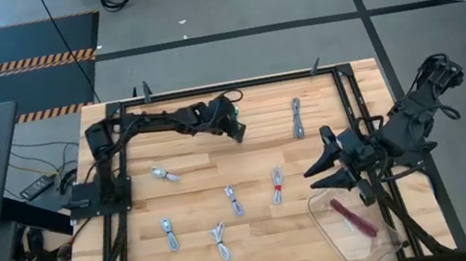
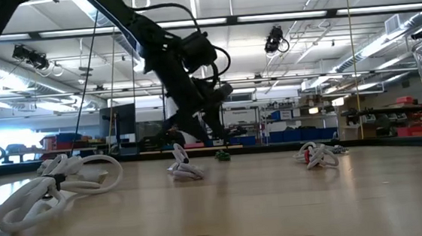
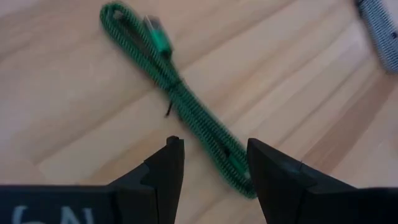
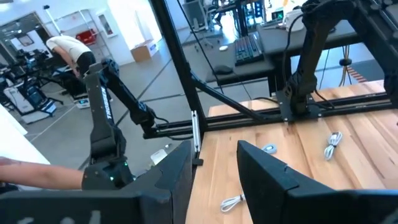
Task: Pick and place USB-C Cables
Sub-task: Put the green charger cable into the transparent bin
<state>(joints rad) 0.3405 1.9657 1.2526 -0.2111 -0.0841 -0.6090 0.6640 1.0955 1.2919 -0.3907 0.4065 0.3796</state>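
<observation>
Green braided cable (image 3: 180, 102) lies on the bare wood just ahead of the left end effector (image 3: 210, 163), whose fingers stand apart and empty near the counter's far edge. The pick looks to be in its approach; next the fingers must drop astride the bundle and close. The right end effector (image 4: 214, 163), also apart, waits over the clear tray (image 1: 327, 219) at the near right corner.

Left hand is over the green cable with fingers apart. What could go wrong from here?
1. The green cable lies slanted under the left hand, one end near a finger; closing may only clip that end, so the loop slips out.
2. Carrying it to the tray could meet the right hand beside the tray.
</observation>
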